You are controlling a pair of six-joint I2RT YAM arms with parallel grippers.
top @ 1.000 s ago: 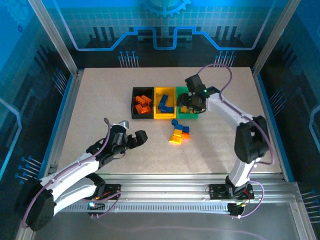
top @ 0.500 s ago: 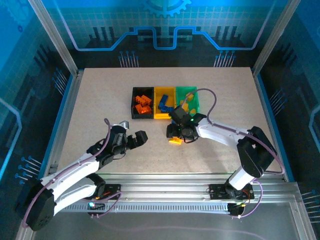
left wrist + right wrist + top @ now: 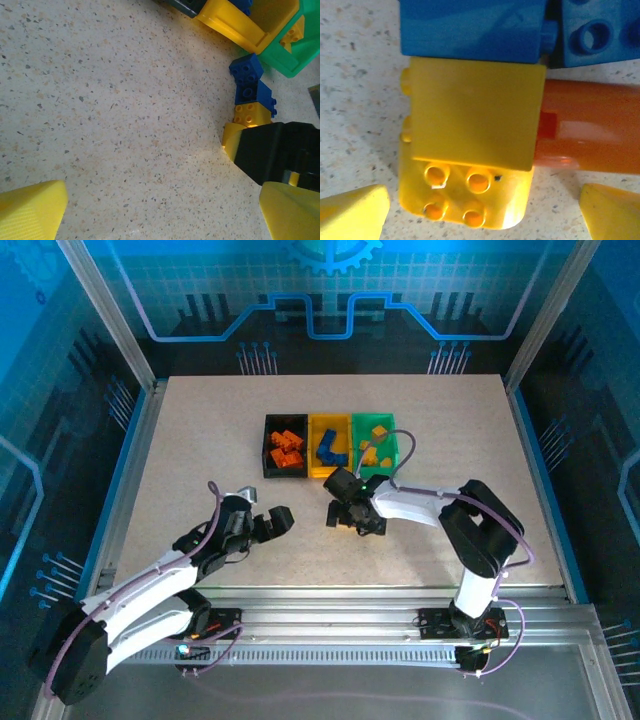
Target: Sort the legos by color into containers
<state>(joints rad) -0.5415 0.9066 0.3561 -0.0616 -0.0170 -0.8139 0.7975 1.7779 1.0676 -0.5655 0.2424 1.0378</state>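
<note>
My right jaws have come from the green bin point(image 3: 374, 417) at upper centre down over a yellow brick point(image 3: 475, 115) mid-frame, spread for the next pick; left jaws idle, spread.

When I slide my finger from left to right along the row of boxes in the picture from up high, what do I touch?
black bin holding orange legos → yellow bin holding blue legos → green bin holding yellow legos
</note>
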